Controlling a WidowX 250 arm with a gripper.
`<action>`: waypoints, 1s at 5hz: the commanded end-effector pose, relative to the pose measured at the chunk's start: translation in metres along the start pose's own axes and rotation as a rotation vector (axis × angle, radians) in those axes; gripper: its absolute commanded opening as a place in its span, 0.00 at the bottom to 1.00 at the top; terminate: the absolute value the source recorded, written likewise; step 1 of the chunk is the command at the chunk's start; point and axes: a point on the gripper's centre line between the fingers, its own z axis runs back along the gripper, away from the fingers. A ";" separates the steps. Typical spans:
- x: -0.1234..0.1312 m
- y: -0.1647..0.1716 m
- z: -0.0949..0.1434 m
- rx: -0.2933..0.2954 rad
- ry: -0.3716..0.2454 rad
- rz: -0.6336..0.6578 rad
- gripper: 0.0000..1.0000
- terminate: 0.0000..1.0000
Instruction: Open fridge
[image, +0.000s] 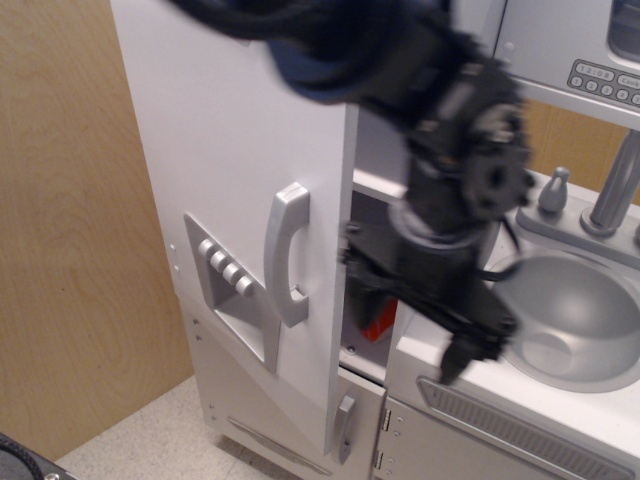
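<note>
Wood-panelled wall (70, 200) beside half-open fridge (240, 170)

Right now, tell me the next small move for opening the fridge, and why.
Probably bring the gripper back left to hook the handle or the door's free edge and pull outward. The fridge door stands only partly ajar, the gap showing something red inside, and the blurred gripper sits off the handle, in front of the sink.

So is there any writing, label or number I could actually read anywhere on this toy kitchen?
None can be read.
Grey keypad panel at the upper right: its small buttons carry marks too small and blurred to read.
Four round buttons in the recessed dispenser panel on the tall white fridge door: no markings visible.
</note>
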 end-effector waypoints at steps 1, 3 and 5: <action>0.052 -0.001 0.018 0.002 -0.103 0.062 1.00 0.00; 0.061 0.044 0.025 0.082 -0.151 0.116 1.00 0.00; 0.026 0.072 0.030 0.107 -0.141 0.109 1.00 0.00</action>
